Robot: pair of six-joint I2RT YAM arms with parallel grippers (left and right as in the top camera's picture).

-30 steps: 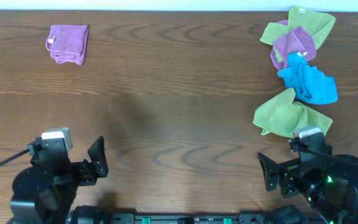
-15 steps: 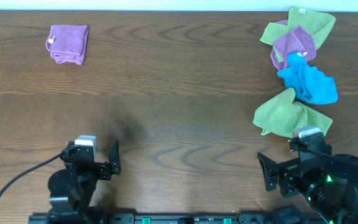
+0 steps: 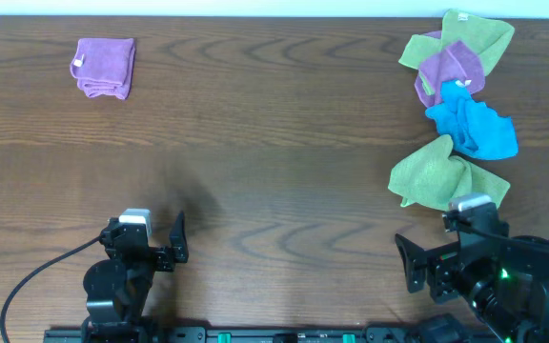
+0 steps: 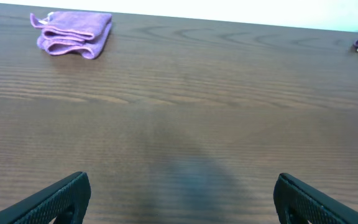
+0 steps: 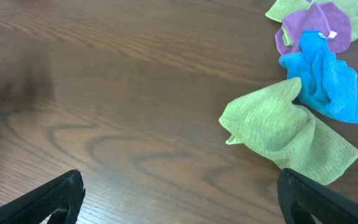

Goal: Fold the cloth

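Note:
A folded purple cloth (image 3: 104,67) lies at the far left of the table; it also shows in the left wrist view (image 4: 73,34). At the right, several crumpled cloths lie in a row: a green one at the back (image 3: 479,33), a purple one (image 3: 449,67), a blue one (image 3: 473,124) and a nearer green one (image 3: 441,174). The right wrist view shows the green cloth (image 5: 284,130), the blue cloth (image 5: 328,78) and the purple cloth (image 5: 316,22). My left gripper (image 4: 179,196) is open and empty near the front edge. My right gripper (image 5: 179,196) is open and empty, just in front of the nearer green cloth.
The wooden table (image 3: 274,171) spans the view, with a white edge along the back. Both arm bases sit at the front edge, left (image 3: 122,276) and right (image 3: 484,276).
The left arm has swung in from the far left front corner toward the right and settled near the front edge. The right arm and the cloths have not moved.

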